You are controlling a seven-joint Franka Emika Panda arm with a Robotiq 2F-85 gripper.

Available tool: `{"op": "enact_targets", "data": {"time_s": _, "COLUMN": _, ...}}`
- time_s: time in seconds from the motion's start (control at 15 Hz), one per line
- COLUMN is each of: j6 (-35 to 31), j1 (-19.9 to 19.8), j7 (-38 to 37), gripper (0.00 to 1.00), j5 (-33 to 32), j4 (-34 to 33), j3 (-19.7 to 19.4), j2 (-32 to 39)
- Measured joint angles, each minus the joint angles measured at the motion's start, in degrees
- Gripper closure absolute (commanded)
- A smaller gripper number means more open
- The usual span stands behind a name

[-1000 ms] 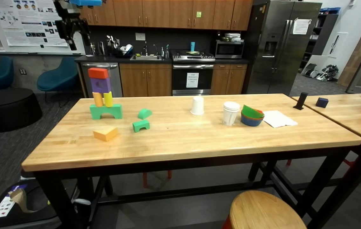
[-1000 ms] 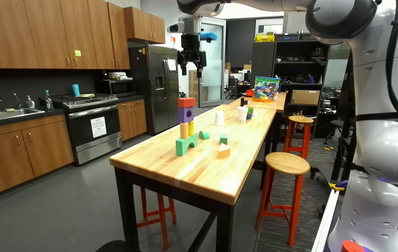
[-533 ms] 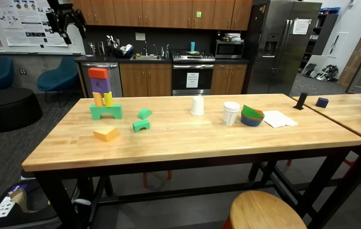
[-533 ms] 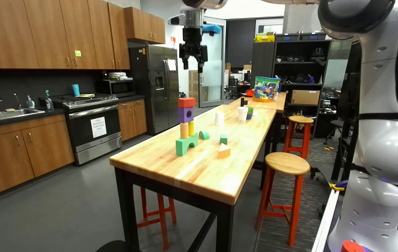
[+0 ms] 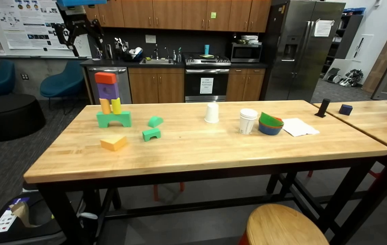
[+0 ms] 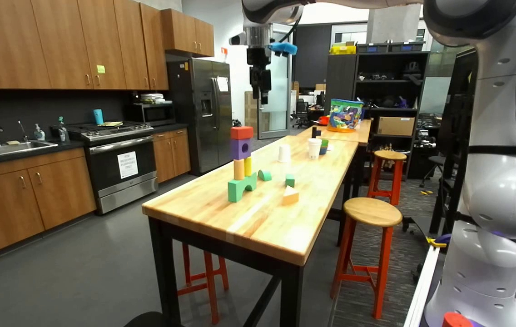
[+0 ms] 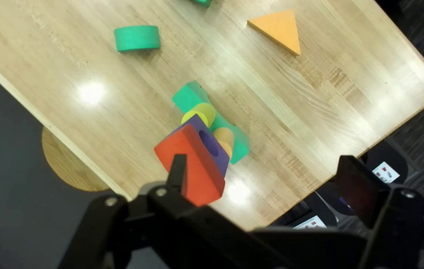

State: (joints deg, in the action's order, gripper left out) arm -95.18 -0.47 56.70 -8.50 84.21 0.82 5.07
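My claw (image 7: 263,167) hangs empty and spread wide, higher than a toy-block tower (image 6: 239,167) and apart from it, the tower's red rectangular block (image 7: 200,168) nearest below. In the wrist view that block lies off the middle of the gap, partly behind the finger (image 7: 177,170) at picture left, its long axis running from upper left to lower right, aslant to the line between fingers. Under it come a purple block (image 7: 222,161) with a round hole, a yellow cylinder (image 7: 205,111) and a pale-orange cylinder (image 7: 225,137) side by side, and a green arch (image 5: 113,116). Farther out on the wooden table (image 5: 214,153) lie a green half-round block (image 7: 137,38), an orange triangular block (image 7: 281,30) and a smaller green arch (image 5: 152,132); beyond, in an exterior view, stand an upturned white cup (image 5: 211,113), stacked paper cups (image 5: 247,123) and nested bowls (image 5: 269,129).
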Motion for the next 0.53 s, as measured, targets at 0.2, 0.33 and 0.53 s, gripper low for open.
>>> {"op": "enact_targets", "data": {"time_s": 0.2, "j6": -0.51, "j1": -0.54, "j7": -8.68, "gripper": 0.00, "j5": 0.71, "j4": 2.09, "j3": -0.74, "j2": -0.69}}
{"op": "enact_targets", "data": {"time_s": 0.33, "j6": -1.12, "j1": -0.73, "j7": -14.58, "gripper": 0.00, "j5": 1.24, "j4": 3.26, "j3": -1.22, "j2": -1.05}}
{"op": "enact_targets", "data": {"time_s": 0.53, "j6": -3.64, "j1": -0.89, "j7": -23.84, "gripper": 0.00, "j5": 1.72, "j4": 5.38, "j3": -1.46, "j2": -1.88}}
